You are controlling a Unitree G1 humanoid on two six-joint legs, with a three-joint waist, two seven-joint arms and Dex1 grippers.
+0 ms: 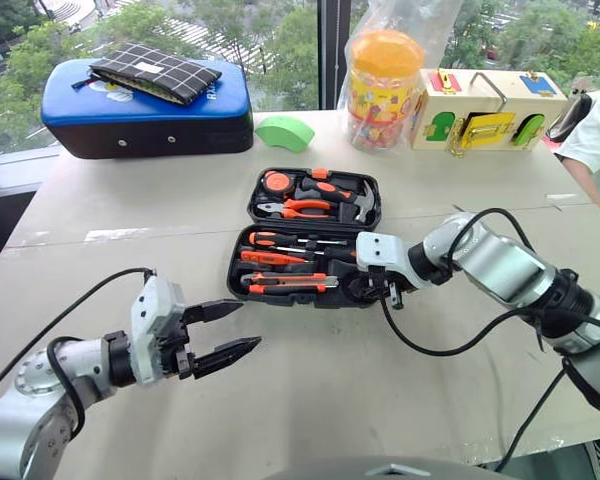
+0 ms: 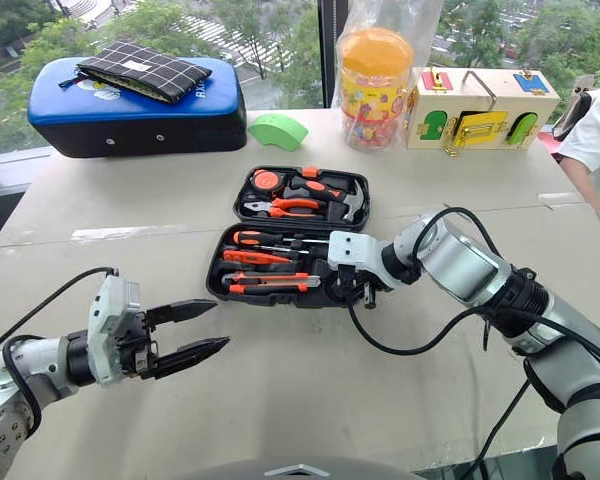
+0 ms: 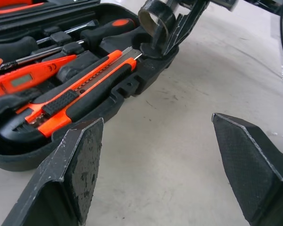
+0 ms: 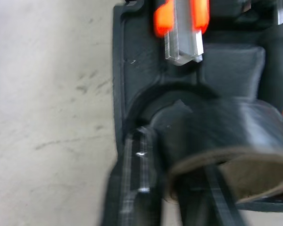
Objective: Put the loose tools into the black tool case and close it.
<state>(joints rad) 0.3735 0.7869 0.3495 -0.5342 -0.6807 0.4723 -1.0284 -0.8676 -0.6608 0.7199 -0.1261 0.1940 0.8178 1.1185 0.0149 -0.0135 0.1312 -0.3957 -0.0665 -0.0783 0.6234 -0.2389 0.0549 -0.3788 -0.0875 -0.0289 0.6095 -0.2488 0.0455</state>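
The black tool case (image 1: 238, 272) lies open on the table, its lid half holding pliers and a hammer. An orange-and-black utility knife (image 3: 80, 89) sits in the front recess, and two slim screwdrivers (image 1: 290, 241) lie behind it. Over the round recess at the case's front right corner, my right gripper (image 1: 372, 290) is shut on the small dark tape roll (image 3: 153, 19). The roll is tilted, with one finger through its hole. My left gripper (image 1: 225, 330) is open and holds nothing, above the table in front of the case's left end.
Along the back stand a blue-topped padded case (image 1: 145, 105), a green block (image 1: 285, 132), a bagged toy jar (image 1: 382, 90) and a wooden latch box (image 1: 485, 110). A person's sleeve (image 1: 595, 140) shows at the far right. A black cable (image 1: 430, 345) loops below my right wrist.
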